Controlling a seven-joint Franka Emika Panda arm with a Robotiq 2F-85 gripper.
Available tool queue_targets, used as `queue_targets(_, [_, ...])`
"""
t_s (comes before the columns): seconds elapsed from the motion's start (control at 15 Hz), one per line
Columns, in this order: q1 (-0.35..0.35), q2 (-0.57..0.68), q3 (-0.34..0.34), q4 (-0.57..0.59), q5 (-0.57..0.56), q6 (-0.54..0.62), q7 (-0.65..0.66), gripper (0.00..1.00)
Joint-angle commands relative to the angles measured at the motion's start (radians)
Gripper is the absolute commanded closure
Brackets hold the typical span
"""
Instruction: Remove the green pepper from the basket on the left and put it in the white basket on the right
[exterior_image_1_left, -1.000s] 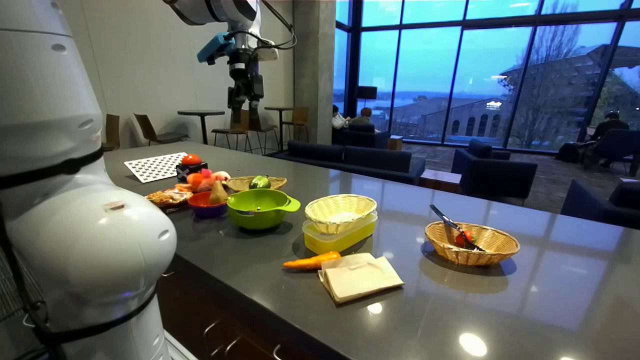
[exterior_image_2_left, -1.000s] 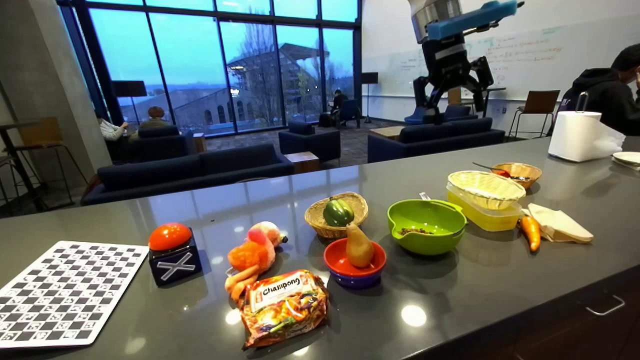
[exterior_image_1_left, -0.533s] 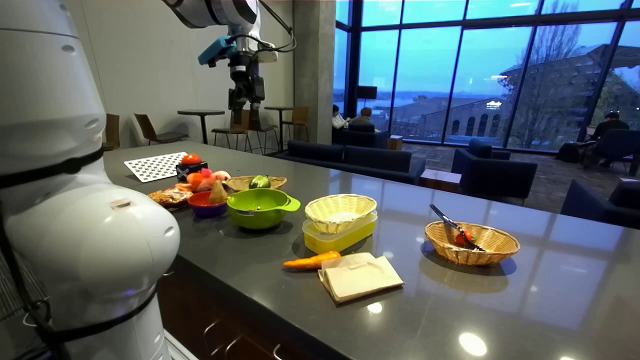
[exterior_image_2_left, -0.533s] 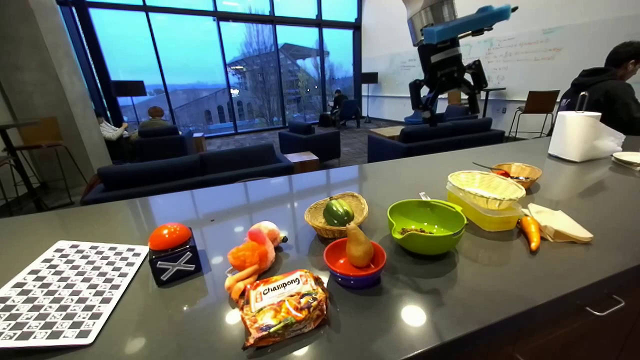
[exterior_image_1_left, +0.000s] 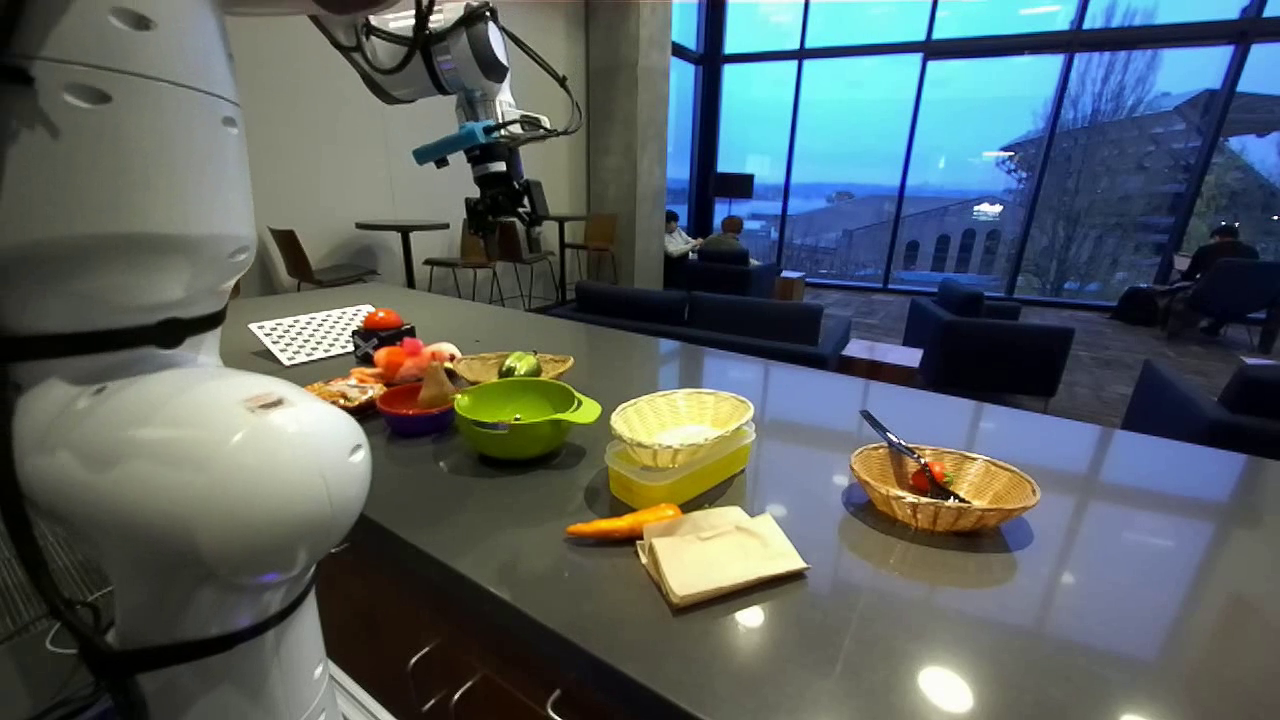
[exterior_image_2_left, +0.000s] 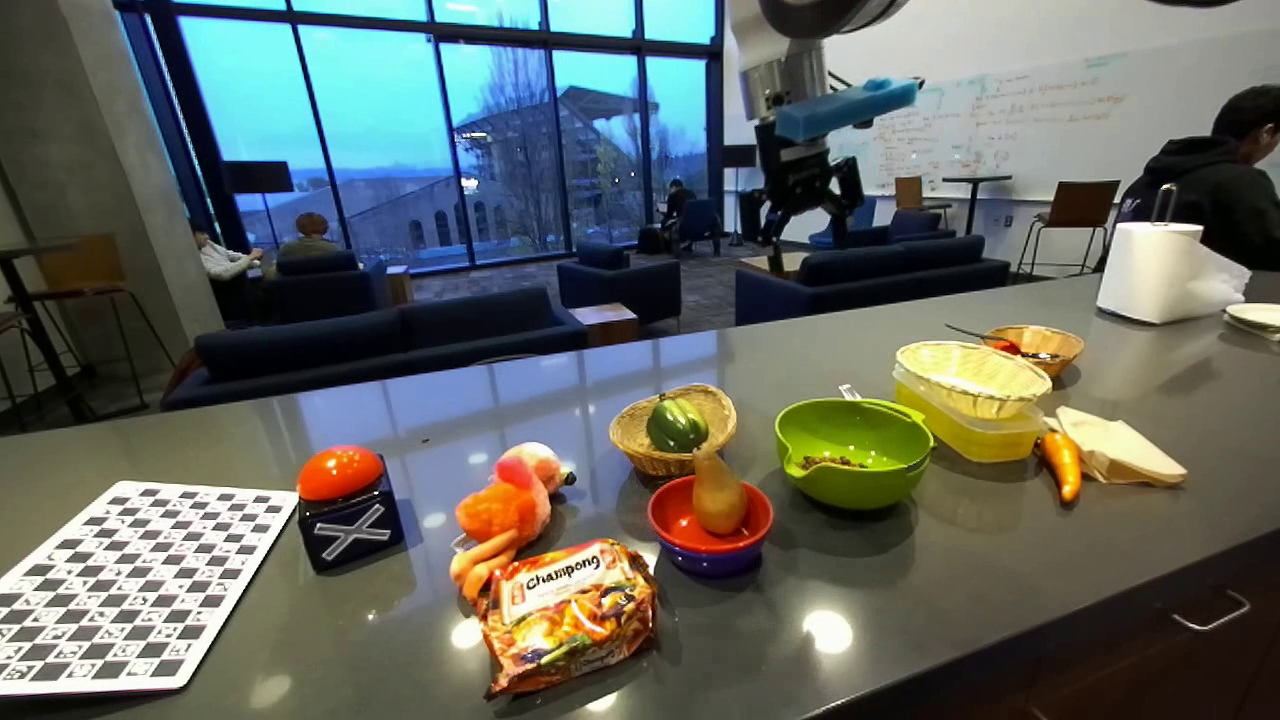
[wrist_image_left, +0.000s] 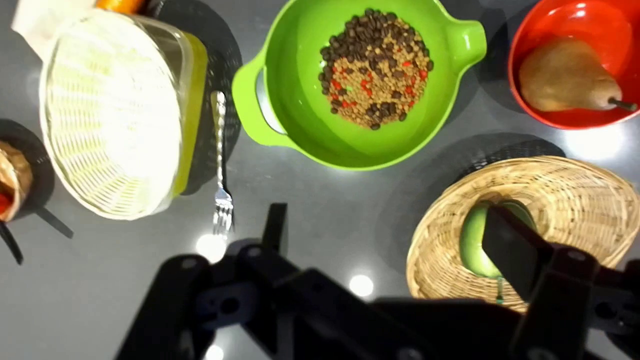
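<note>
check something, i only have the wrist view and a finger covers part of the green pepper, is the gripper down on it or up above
Observer: Up above: in both exterior views a clear gap shows between the gripper and the green pepper below.
Operator: ok, what's out past my right edge
Observer: A noodle packet, lying beside the red bowl.
Operator: and what's cut off at my left
Observer: The rest of a utensil: its head is inside the brown basket.
</note>
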Motion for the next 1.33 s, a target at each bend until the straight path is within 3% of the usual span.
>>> queue_targets(0.0, [0.059,0.118,-0.029,0.113,-0.027,0.028,-0.103,0.0])
queue_targets(0.6, [0.125,0.274,-0.054,0.268,0.03,0.116,-0.332,0.0])
queue_targets(1.07, [0.119,0.367,-0.083,0.351,0.117,0.06,-0.428,0.0])
queue_targets(1.2, [0.12,0.363,-0.093,0.352,0.118,0.036,-0.446,0.0])
queue_targets(1.27, [0.129,0.356,-0.098,0.32,0.112,0.077,-0.421,0.0])
